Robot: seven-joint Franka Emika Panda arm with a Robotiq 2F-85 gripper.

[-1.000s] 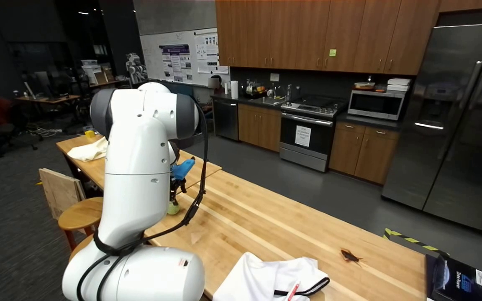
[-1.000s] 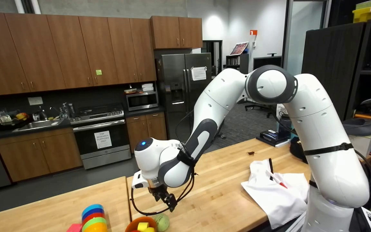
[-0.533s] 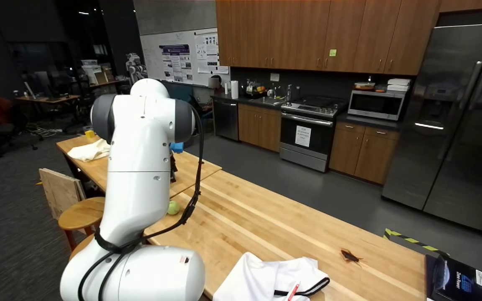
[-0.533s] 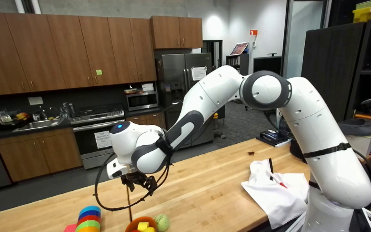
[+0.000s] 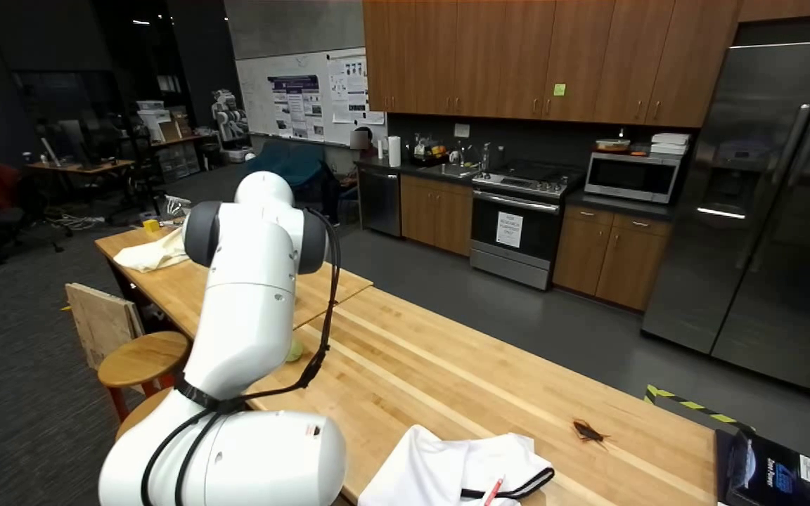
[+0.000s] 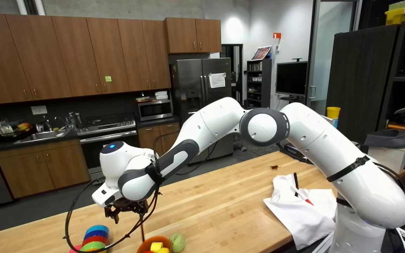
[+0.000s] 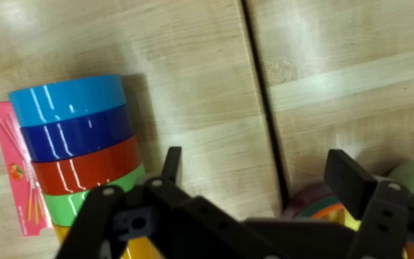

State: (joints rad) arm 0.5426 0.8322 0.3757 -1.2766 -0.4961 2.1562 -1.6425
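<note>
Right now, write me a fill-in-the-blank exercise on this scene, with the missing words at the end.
1. The end effector hangs over the table with its jaws ____.
2. In the stack, red lies between green and dark ____.
3. The ball beside the bowl is ____ in colour.
4. The cloth under the pen is mostly ____ in colour.
Missing words: open; blue; green; white.
</note>
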